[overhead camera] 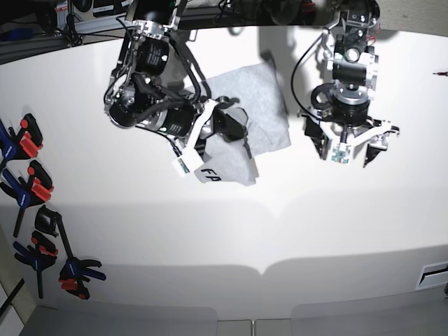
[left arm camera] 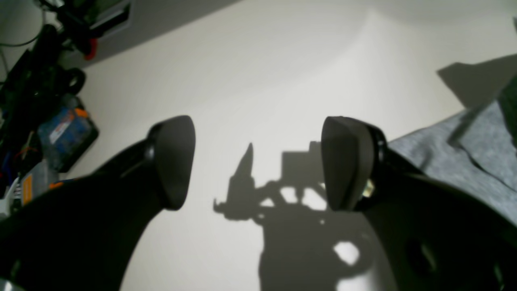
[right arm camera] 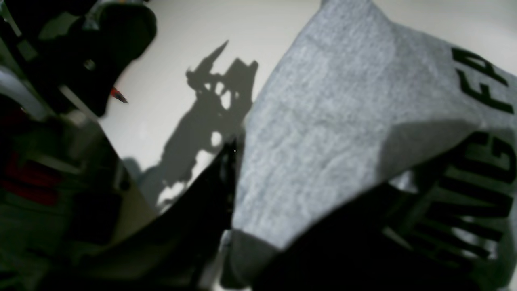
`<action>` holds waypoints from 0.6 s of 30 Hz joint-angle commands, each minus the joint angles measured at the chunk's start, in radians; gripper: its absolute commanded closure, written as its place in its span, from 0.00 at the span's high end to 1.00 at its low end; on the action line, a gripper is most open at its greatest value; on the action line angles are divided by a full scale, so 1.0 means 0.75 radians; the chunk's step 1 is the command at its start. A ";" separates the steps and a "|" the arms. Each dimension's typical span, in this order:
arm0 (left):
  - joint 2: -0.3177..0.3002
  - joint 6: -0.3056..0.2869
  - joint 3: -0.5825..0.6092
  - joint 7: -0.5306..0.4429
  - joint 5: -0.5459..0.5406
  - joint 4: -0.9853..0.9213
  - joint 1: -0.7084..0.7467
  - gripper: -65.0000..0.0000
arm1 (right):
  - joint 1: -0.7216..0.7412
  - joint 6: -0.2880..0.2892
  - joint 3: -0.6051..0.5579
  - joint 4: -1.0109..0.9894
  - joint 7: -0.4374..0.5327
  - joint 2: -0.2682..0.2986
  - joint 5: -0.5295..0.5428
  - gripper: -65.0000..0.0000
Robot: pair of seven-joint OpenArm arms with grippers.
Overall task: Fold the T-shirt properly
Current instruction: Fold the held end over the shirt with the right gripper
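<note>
The light grey T-shirt [overhead camera: 262,105] lies crumpled on the white table [overhead camera: 210,238], between my two arms. My right gripper [overhead camera: 229,129] is shut on a fold of it and holds that part raised. A flap with black lettering [overhead camera: 210,176] hangs below it. In the right wrist view the grey cloth [right arm camera: 323,133] fills the middle and right of the frame, with black block letters [right arm camera: 480,85] at the right. The cloth edge is pinched low between the dark fingers [right arm camera: 202,230]. My left gripper [overhead camera: 353,155] is open and empty over bare table, right of the shirt. Its pads [left arm camera: 173,161] stand wide apart, with a shirt corner [left arm camera: 464,157] beside them.
Several black, blue and red clamps [overhead camera: 28,182] lie along the table's left edge, with more of them [overhead camera: 70,269] toward the front. Dark gear and a blue pack [left arm camera: 64,125] sit at the table's edge in the left wrist view. Cables and frame rails [overhead camera: 231,10] run along the back.
</note>
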 commanded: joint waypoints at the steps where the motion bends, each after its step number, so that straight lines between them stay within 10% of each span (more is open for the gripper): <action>1: -0.002 0.015 -0.001 -0.030 0.013 0.025 -0.011 0.68 | 0.021 -0.005 -0.004 0.023 0.030 -0.005 0.086 0.21; 4: -0.002 0.015 -0.001 -0.030 0.014 0.025 -0.011 0.68 | 0.022 -0.005 -0.004 0.023 0.030 -0.005 0.239 0.37; 13: -0.002 0.015 -0.001 -0.030 0.014 0.025 -0.011 0.68 | 0.022 0.061 -0.155 0.023 0.030 -0.005 0.670 0.37; 18: -0.002 0.015 -0.001 -0.030 0.014 0.025 -0.011 0.68 | 0.043 0.089 -0.199 0.023 0.030 -0.005 0.651 0.37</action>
